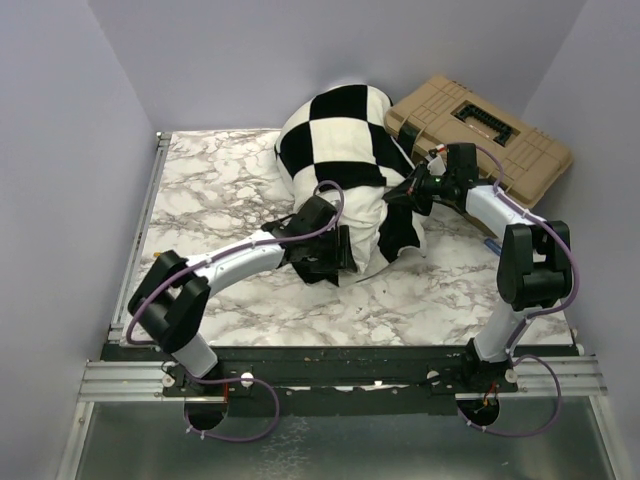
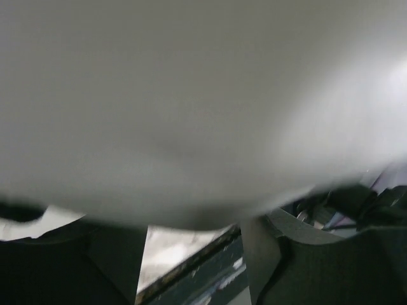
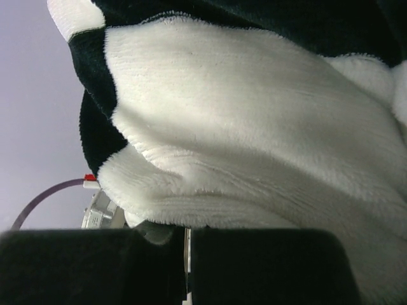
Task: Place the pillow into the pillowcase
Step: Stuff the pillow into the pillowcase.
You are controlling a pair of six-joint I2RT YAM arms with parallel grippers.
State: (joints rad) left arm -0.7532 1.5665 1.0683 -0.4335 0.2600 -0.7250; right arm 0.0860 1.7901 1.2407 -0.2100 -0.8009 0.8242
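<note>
The pillowcase (image 1: 335, 130) rises as a stuffed hump at the far edge of the surface (image 1: 220, 190), towards its far right corner, leaning against a tan case (image 1: 480, 135). Its mouth faces the near edge, and the pillow (image 2: 191, 95) is mostly inside, with only its near end bulging out at the mouth.

The left pincer (image 1: 335, 250) sits at that mouth with its jaws apart. The left wrist view shows a gap between the fingers and nothing held, while plain white pillow fills the view just above them. The right pincer (image 1: 410, 195) is closed at the right side of the mouth. The plush checked cloth runs down to its fingertips, so it looks pinched on the hem.

Both things seem light and very soft. The pillow will squash under a push and spring back, so a pinch gathers only a fold of it. It is better shoved with the pincer against its bulging end. The case is limp and fleecy, likely to drag on the pillow, and is best held at the hem and pulled towards the near edge.
</note>
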